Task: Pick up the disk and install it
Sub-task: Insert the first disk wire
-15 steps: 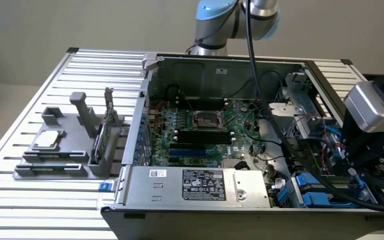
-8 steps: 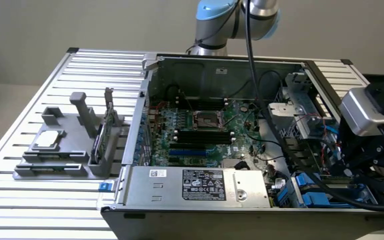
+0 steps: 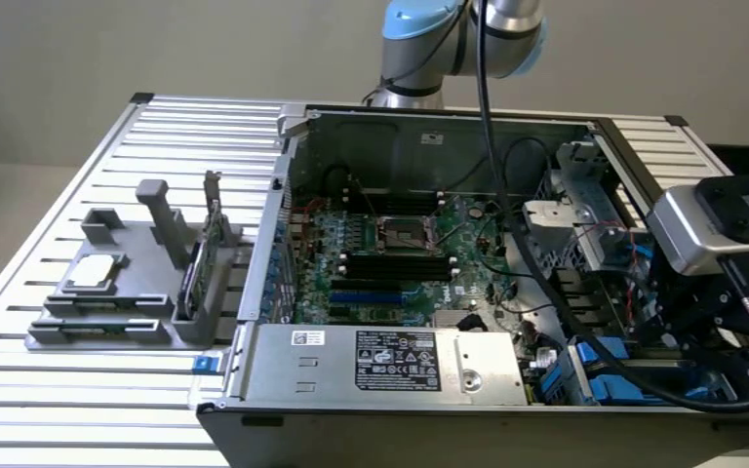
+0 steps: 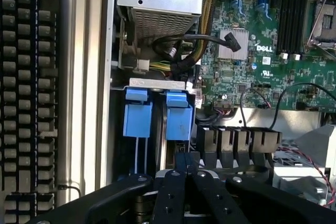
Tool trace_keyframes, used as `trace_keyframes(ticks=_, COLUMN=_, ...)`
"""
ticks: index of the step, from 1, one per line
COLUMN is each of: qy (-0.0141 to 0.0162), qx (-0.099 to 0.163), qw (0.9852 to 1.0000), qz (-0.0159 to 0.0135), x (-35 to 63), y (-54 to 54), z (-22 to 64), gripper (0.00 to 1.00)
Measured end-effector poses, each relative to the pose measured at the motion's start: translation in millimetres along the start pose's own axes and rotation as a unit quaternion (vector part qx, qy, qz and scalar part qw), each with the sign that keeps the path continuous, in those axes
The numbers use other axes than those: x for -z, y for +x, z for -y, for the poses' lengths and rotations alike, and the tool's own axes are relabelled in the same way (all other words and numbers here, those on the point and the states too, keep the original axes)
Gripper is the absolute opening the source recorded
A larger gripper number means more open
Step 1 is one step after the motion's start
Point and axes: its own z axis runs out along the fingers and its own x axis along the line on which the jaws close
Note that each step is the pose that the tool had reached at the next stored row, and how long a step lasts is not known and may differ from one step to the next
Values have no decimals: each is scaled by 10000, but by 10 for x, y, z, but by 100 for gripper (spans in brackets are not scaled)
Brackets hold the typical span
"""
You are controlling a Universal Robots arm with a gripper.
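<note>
Two blue carrier ends stand side by side in the drive bay at the case's corner. One blue carrier (image 4: 178,115) is straight ahead of my fingertips, the other blue carrier (image 4: 137,111) is beside it. Each is seen edge-on, so I cannot tell which holds the disk; its silver face and label are hidden. In the exterior view the blue carriers (image 3: 605,363) sit low at the case's right front. My gripper (image 4: 184,162) hangs just above the bay, its black fingers (image 4: 176,182) pressed together with nothing between them. The gripper (image 3: 706,341) leans over the case's right wall.
The open computer case (image 3: 284,175) lies on a slatted table, with motherboard (image 3: 388,253), power supply (image 3: 388,361) and loose cables (image 4: 210,40) near the bay. A grey fixture (image 3: 114,312) on the exterior view's left carries a small silver processor (image 3: 95,273). A keyboard (image 4: 26,98) lies outside the case.
</note>
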Motion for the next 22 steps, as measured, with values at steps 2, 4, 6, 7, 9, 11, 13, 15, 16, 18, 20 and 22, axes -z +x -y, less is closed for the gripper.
trace_keyframes(ticks=2, qy=3, qx=0, qw=10000, qz=2, x=-28, y=3, z=1, gripper=11)
trace_keyframes(ticks=4, qy=5, qx=1, qw=10000, qz=6, x=-49, y=6, z=3, gripper=11)
trace_keyframes(ticks=6, qy=8, qx=1, qw=10000, qz=13, x=-69, y=9, z=5, gripper=11)
trace_keyframes(ticks=7, qy=9, qx=1, qw=10000, qz=16, x=-77, y=10, z=5, gripper=11)
trace_keyframes(ticks=9, qy=10, qx=1, qw=10000, qz=24, x=-90, y=11, z=6, gripper=11)
trace_keyframes(ticks=11, qy=10, qx=1, qw=10000, qz=27, x=-90, y=11, z=6, gripper=11)
trace_keyframes(ticks=13, qy=11, qx=1, qw=10000, qz=33, x=-94, y=12, z=6, gripper=11)
trace_keyframes(ticks=15, qy=11, qx=1, qw=10000, qz=36, x=-108, y=14, z=6, gripper=11)
trace_keyframes(ticks=16, qy=11, qx=1, qw=10000, qz=36, x=-112, y=14, z=6, gripper=11)
trace_keyframes(ticks=18, qy=11, qx=2, qw=10000, qz=35, x=-116, y=15, z=6, gripper=11)
trace_keyframes(ticks=20, qy=11, qx=1, qw=10000, qz=36, x=-120, y=15, z=6, gripper=11)
trace_keyframes(ticks=22, qy=11, qx=1, qw=10000, qz=36, x=-129, y=16, z=6, gripper=11)
